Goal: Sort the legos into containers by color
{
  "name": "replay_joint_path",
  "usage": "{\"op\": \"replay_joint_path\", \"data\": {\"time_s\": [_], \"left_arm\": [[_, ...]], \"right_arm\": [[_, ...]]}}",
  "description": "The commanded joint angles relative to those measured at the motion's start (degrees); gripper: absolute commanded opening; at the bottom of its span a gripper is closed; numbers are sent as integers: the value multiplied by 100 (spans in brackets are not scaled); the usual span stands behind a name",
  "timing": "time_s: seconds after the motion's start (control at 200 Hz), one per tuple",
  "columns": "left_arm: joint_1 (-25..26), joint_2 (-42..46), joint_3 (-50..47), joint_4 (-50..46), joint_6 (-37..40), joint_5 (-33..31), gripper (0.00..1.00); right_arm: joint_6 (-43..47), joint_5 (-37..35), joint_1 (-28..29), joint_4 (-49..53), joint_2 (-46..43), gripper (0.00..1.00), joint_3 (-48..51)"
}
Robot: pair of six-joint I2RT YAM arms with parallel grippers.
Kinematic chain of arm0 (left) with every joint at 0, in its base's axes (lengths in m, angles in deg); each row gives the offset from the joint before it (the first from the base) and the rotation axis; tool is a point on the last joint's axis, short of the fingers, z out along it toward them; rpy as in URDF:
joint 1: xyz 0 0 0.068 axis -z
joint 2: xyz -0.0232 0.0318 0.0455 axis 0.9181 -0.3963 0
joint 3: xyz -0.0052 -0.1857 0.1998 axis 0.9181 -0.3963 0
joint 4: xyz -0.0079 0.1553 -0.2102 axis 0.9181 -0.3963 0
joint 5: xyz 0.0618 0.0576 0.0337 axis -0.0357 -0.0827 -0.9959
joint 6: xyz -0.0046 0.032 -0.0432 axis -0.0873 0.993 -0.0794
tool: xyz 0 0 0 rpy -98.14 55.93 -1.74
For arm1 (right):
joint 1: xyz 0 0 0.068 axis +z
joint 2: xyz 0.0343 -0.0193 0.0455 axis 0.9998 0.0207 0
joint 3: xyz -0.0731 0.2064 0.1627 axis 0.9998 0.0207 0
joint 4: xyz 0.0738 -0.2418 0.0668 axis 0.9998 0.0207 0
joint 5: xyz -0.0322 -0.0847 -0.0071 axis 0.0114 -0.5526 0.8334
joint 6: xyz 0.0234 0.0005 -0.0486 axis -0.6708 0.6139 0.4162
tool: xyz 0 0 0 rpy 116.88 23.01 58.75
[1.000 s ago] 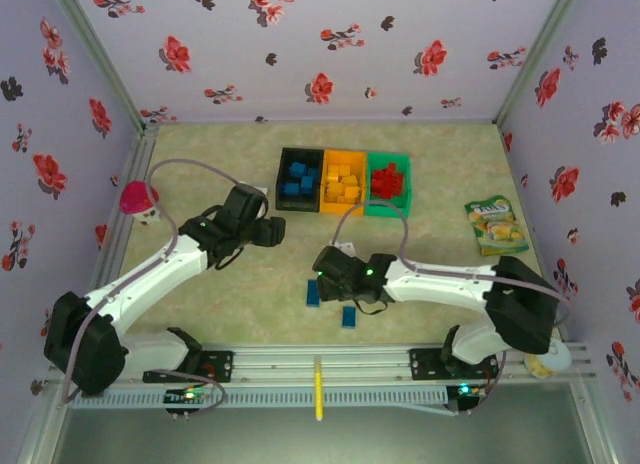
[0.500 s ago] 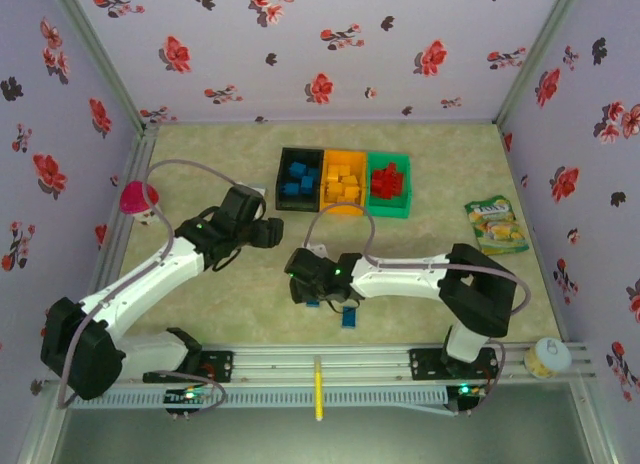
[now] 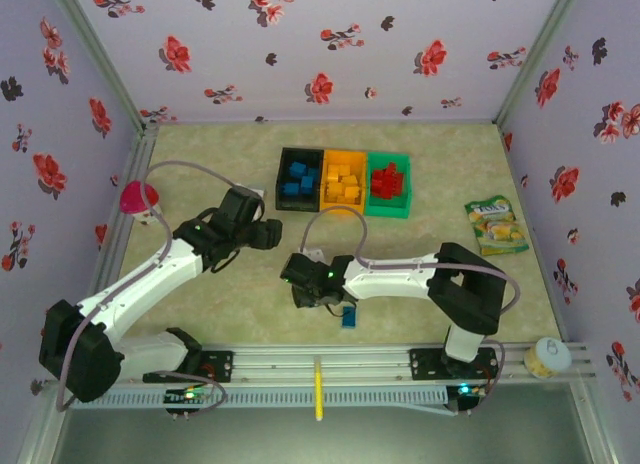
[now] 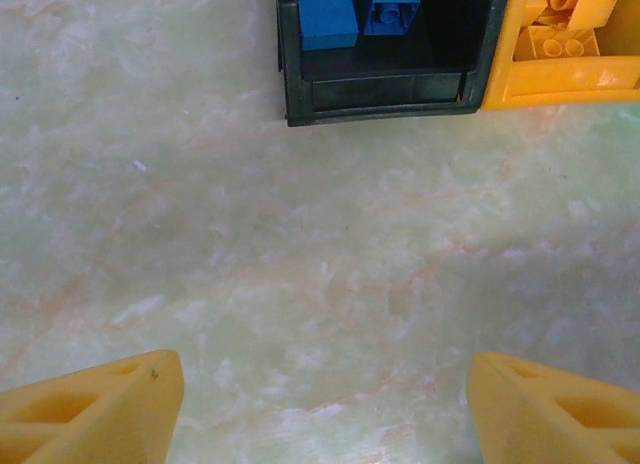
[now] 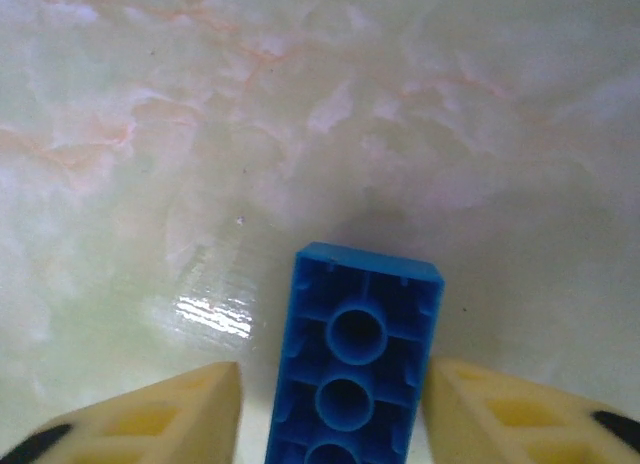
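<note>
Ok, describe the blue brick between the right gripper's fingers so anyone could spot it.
From the three bins, come toward the near edge to the right gripper. The blue brick lies between its fingers, hollow underside up; the other loose blue brick lies outside them.

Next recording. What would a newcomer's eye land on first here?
Probably the right gripper, low over the near middle of the table, its fingers straddling a blue brick that lies underside up. Next comes the row at the far middle: the black bin with blue bricks, the orange bin with yellow bricks, and the green bin with red bricks.
</note>
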Motion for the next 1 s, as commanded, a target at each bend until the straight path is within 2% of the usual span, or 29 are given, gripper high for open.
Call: {"op": "replay_joint_path", "data": {"time_s": [0.0, 0.105, 0.245, 0.42, 0.56, 0.755, 0.995], "left_arm": [[-56, 148, -35, -154, 35, -150, 75], [-56, 151, -35, -202, 26, -154, 75], [-56, 229, -35, -254, 17, -154, 75], [-55, 373, -43, -298, -9, -153, 75], [-56, 432, -61, -362, -26, -154, 75], [-56, 548, -78, -547, -94, -151, 75], [-52, 714, -119, -668, -232, -156, 75]], "right_arm": [[-30, -156, 59, 222, 96, 41, -164], [19, -308, 38, 378, 88, 34, -245], [333, -434, -137, 563, -6, 32, -394], [1011, -488, -825, 512, -319, 31, -696], [1914, -540, -1579, 623, -296, 31, -1565], [2849, -159, -2383, 701, 441, 31, -3149], [2951, 438, -2886, 712, 1751, 31, -4908]]}}
